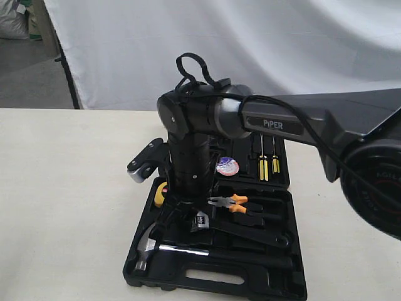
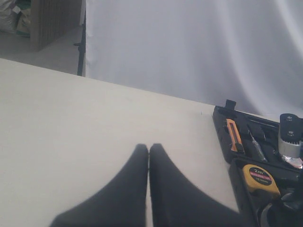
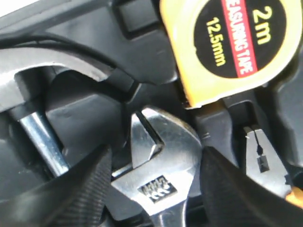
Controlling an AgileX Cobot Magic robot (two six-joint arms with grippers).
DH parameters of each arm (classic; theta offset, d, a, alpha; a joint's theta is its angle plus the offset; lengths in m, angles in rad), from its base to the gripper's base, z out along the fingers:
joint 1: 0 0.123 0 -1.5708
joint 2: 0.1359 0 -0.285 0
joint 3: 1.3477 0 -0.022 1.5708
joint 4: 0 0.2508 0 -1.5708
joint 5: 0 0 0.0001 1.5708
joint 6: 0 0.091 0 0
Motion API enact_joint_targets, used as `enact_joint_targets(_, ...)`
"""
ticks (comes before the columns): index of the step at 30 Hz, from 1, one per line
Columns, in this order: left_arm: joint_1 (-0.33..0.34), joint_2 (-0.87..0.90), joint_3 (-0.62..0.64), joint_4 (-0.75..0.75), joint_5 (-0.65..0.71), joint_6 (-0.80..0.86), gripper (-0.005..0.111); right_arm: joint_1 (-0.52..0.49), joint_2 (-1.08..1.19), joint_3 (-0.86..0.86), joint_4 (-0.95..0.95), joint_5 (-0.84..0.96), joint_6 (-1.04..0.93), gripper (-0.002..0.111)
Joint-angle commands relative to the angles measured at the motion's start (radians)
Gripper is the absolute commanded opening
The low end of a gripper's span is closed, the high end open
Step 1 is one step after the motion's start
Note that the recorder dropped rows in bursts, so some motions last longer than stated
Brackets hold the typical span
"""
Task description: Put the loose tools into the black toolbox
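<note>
The black toolbox lies open on the table, handle slot toward the front. The claw hammer rests in its near half, its steel head beside my right gripper. My right gripper points down into the case, a finger touching each side of the adjustable wrench's steel head; the wrench lies in the case. A small round tape roll sits in the far half. My left gripper is shut and empty over bare table left of the box.
The yellow tape measure sits in the case right by the wrench head, and the orange-handled pliers lie beside it. Yellow screwdrivers and an orange knife fill the far half. A white backdrop hangs behind the table.
</note>
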Motion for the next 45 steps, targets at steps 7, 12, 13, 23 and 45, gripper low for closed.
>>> enact_joint_targets(7, 0.025, -0.003, -0.003, 0.004, -0.007, -0.005, 0.001, -0.004, -0.036, -0.005, -0.035, 0.038, 0.044, 0.057)
enact_joint_targets(12, 0.025, -0.003, -0.003, 0.004, -0.007, -0.005, 0.001, -0.008, -0.050, -0.050, -0.079, 0.060, 0.111, 0.039)
enact_joint_targets(13, 0.025, -0.003, -0.003, 0.004, -0.007, -0.005, 0.001, -0.008, -0.048, -0.048, -0.079, 0.054, 0.115, 0.027)
enact_joint_targets(23, 0.025, -0.003, -0.003, 0.004, -0.007, -0.005, 0.001, -0.008, -0.048, -0.048, -0.079, 0.050, 0.119, 0.000)
enact_joint_targets(45, 0.025, -0.003, -0.003, 0.004, -0.007, -0.005, 0.001, -0.086, -0.050, -0.023, -0.112, 0.069, 0.188, 0.000)
